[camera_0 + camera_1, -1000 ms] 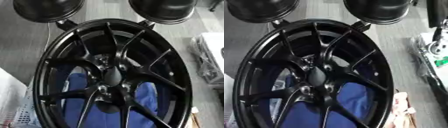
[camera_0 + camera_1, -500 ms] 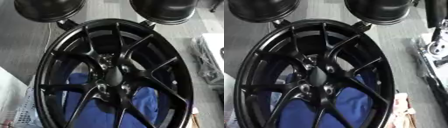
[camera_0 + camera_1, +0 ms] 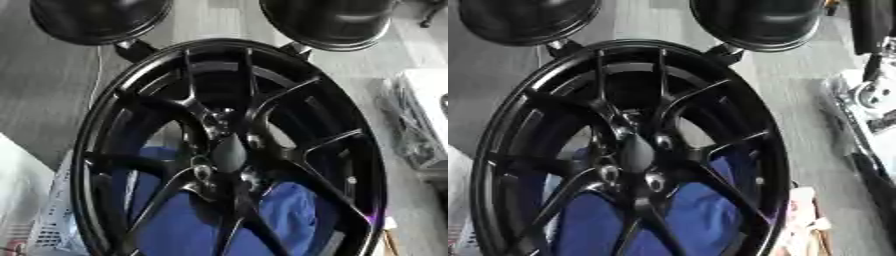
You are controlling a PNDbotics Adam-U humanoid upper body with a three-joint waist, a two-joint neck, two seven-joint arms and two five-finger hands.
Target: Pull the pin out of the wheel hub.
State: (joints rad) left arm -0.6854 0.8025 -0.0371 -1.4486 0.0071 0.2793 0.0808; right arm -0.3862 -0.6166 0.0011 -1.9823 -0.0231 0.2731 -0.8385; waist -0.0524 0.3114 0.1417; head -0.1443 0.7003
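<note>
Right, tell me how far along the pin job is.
Done: nothing shows it; no pulled pin lies in view. In hand: nothing, neither hand shows. The wheel lies face up, and silver glints sit in holes round its hub; whether one is the pin I cannot tell. So the pin may be seated or gone.

Wheel (image 3: 229,150) rim cut off by the bottom edge from about 5 to 7 o'clock. Hub (image 3: 229,152) is blurred; the bolt holes around it read as pale spots, pin not distinguishable. Two black domes (image 3: 98,20) at 11 and 1 o'clock are clipped by the top edge. Blue cloth (image 3: 671,215) mostly hidden behind the spokes. Neither hand shows.
</note>
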